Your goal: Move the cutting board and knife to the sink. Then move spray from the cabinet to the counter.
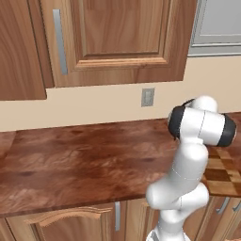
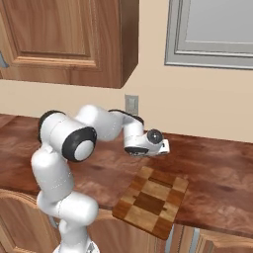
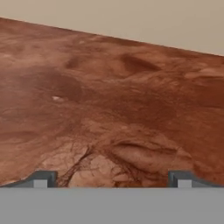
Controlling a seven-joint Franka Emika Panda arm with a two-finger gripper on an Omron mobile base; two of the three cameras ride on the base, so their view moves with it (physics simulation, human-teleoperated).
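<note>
The checkered wooden cutting board [image 2: 150, 200] lies on the reddish-brown counter [image 2: 222, 168], one corner jutting past the front edge; its right part shows behind my arm [image 1: 225, 175]. My hand hovers low over bare counter [image 3: 109, 96] just behind the board, level with its far end. My gripper [image 3: 111, 179] is open, its two tips wide apart with nothing between them. The wall cabinet [image 1: 117, 37] above the counter has its doors shut. The knife, the sink and the spray are out of view.
A wall outlet [image 1: 148, 97] sits on the beige wall behind the counter. A grey framed panel [image 2: 212, 34] hangs at the upper right. Lower cabinet doors [image 1: 70, 221] run under the counter's front edge. My elbow stands to the left of the board.
</note>
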